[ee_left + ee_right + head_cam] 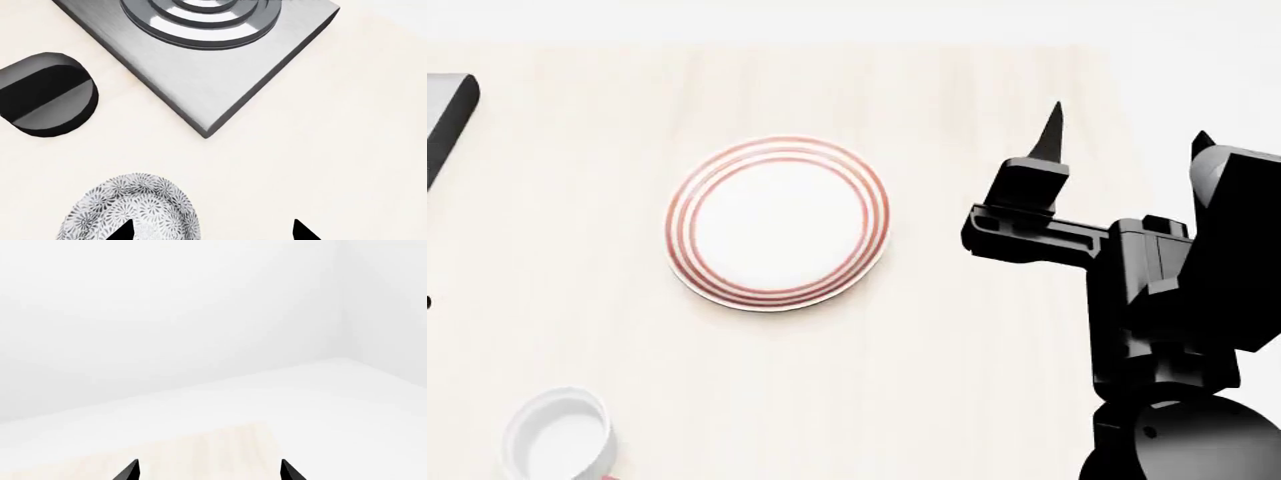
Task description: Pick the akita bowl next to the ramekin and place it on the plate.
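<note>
Speckled akita bowl [130,210], red-ringed round plate [779,222], plain white ramekin [558,435]

Plate [778,222] mid-table; ramekin [558,436] nearer, left; right pincer [1124,133] right.

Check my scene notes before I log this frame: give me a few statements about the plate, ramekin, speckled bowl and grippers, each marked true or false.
1. The plate has nothing on it. True.
2. The ramekin sits on the plate. False: it stands apart from it on the table, near the head view's lower left edge.
3. The right gripper holds the speckled bowl. False: its fingers are spread and hold nothing.
4. The speckled bowl shows in the left wrist view, near the left gripper. True.
5. The metal burner plate lies beside a dark knob. True.
</note>
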Robot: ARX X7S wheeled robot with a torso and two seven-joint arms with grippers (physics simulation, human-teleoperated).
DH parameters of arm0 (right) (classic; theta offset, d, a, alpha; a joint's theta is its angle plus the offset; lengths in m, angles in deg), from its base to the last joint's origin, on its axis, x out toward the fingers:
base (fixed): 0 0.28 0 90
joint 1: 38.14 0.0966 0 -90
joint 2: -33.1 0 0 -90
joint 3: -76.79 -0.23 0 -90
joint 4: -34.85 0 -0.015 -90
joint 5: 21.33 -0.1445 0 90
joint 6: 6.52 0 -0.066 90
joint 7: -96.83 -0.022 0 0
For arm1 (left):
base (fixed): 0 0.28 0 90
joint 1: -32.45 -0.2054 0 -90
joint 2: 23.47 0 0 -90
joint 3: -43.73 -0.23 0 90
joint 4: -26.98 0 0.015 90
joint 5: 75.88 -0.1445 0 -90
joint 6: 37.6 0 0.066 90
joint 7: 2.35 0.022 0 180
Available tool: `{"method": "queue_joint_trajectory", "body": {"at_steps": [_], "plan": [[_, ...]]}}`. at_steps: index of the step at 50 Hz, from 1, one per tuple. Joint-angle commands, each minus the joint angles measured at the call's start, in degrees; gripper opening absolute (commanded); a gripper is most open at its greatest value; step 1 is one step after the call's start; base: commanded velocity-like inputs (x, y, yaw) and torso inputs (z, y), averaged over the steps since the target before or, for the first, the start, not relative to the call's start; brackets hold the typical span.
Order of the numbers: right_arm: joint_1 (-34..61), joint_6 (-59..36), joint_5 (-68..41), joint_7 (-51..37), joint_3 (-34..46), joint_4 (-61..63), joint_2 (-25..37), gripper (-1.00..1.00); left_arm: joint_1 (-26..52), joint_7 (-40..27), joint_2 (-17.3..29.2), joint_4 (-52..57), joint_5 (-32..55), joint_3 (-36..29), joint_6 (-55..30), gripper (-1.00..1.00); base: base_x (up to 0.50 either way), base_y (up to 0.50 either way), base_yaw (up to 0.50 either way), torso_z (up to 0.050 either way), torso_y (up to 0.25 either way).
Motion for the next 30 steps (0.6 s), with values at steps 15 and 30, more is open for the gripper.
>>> {"method": "queue_joint_trajectory", "body": {"at_steps": [15,30], "plan": [[-0.1,0.3,-0.7,-0.4,0.1,-0.2,0.3,1.00,-1.0,-0.4,0.4,0.3,1.0,-0.4,1.5,1.00,0.00,0.00,0.00,0.000,-0.135],[-0.1,0.7,-0.9,-0.5,0.3,-0.5,0.5,1.00,-2.3,-0.9,0.5,1.2,1.8,-0.5,1.9,1.00,0.00,0.00,0.00,0.000,-0.005]]}}
